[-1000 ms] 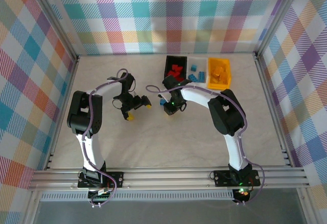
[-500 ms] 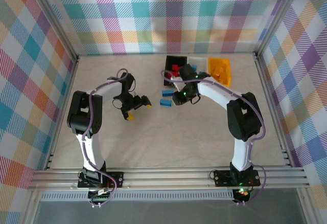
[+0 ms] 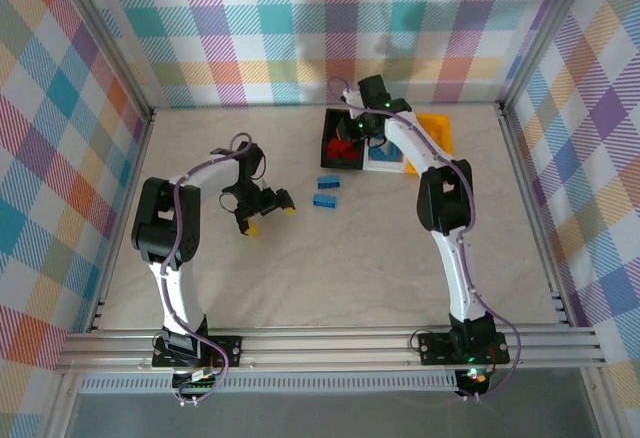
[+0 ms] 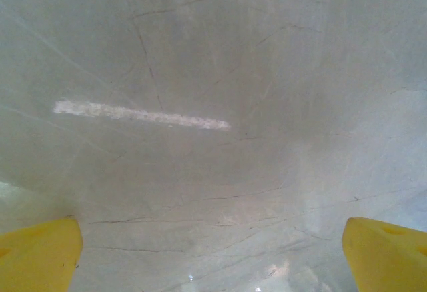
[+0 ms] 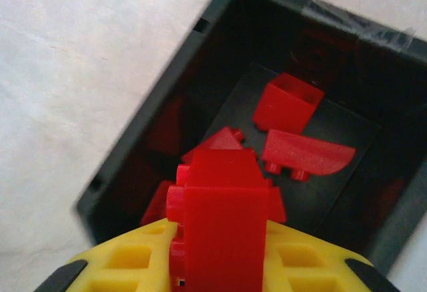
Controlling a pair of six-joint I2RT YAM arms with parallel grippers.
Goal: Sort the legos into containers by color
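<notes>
My right gripper [image 3: 347, 141] is shut on a red lego [image 5: 223, 215], held upright between the yellow fingers [image 5: 127, 262] just above the black container [image 5: 137, 162]. Several red legos [image 5: 288, 102] lie on that container's floor. In the top view the black container [image 3: 327, 136] sits at the back, with the white container [image 3: 385, 161] and the yellow-orange container [image 3: 437, 130] to its right, both partly hidden by the arm. Two blue legos [image 3: 326, 200] lie on the table just in front of the black container. My left gripper [image 3: 268, 216] stands open and empty over bare table [image 4: 213, 139], its yellow fingertips [image 4: 37, 255] wide apart.
The table [image 3: 350, 268] is walled by checked panels on three sides, with metal posts [image 3: 530, 148] at the corners. The right arm stretches along the container row. A metal rail [image 3: 330, 343] runs along the near edge.
The right arm has swung from the table's middle back to the black container, carrying the red lego. Both blue legos now show. The left arm has not moved.
</notes>
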